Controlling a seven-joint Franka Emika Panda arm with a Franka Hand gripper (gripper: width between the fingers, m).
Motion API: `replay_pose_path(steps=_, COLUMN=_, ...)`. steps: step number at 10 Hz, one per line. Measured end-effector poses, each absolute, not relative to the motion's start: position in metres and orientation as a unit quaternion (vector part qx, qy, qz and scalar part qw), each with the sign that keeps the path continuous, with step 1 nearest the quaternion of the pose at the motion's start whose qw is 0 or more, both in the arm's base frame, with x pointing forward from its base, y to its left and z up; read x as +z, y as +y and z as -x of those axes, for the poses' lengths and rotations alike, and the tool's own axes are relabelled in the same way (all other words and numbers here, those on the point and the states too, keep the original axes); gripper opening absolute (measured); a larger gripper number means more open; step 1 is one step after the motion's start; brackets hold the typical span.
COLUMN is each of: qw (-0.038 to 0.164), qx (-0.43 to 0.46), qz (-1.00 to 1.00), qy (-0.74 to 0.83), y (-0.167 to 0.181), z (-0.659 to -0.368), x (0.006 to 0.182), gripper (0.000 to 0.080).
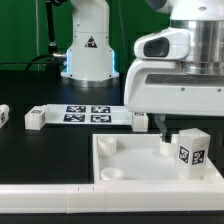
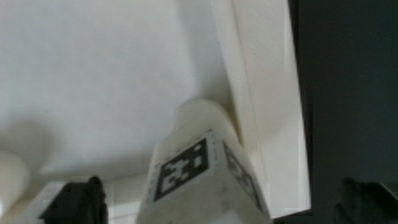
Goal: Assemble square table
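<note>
**Hand spread wide around an upright leg in the tray**

The white plastic square tabletop [image 1: 150, 170], a shallow tray with a raised rim, lies on the black surface [image 1: 40, 160] at the front of the exterior view. Two round corner sockets [image 1: 108, 146] show along its side towards the exterior view's left.

A short white block leg with a black-and-white tag [image 1: 190, 150] stands upright inside the tray, towards the exterior view's right. The robot's white two-finger hand [image 1: 180, 132] hangs just above it.

In the wrist view, the tagged leg [image 2: 196, 165] rises between the two dark fingertips [image 2: 80, 200]. The jaws stand wide, with a gap on each side of the leg, so nothing is gripped. The tray's rim [image 2: 249, 60] runs close beside the leg.

Behind the tray, the marker board [image 1: 88, 113] lies flat on the surface. Three more small white legs sit near it: one [image 1: 35, 120] just off its end, one [image 1: 140, 120] at the other end, and one [image 1: 3, 115] at the picture's edge.
</note>
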State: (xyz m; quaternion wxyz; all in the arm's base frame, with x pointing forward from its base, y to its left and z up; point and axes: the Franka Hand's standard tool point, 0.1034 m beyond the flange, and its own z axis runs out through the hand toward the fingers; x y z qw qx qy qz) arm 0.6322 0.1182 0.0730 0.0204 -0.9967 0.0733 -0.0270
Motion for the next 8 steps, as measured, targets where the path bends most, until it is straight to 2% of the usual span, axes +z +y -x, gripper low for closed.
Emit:
replay_pose_path(steps=5, qw=-0.002, qx=-0.033, qz=0.985, qy=-0.170, y=0.1140, z=-0.6382, x=0.0785, gripper=0.0649)
replay_pose_path(steps=7, qw=-0.002, qx=-0.033, qz=0.985, qy=-0.168, y=0.1142, z=-0.6382, x=0.0783, gripper=0.0368)
replay_pose_path(steps=8, qw=-0.002, qx=-0.034, qz=0.985, qy=-0.168, y=0.1141, z=-0.6383, x=0.0784, gripper=0.0285)
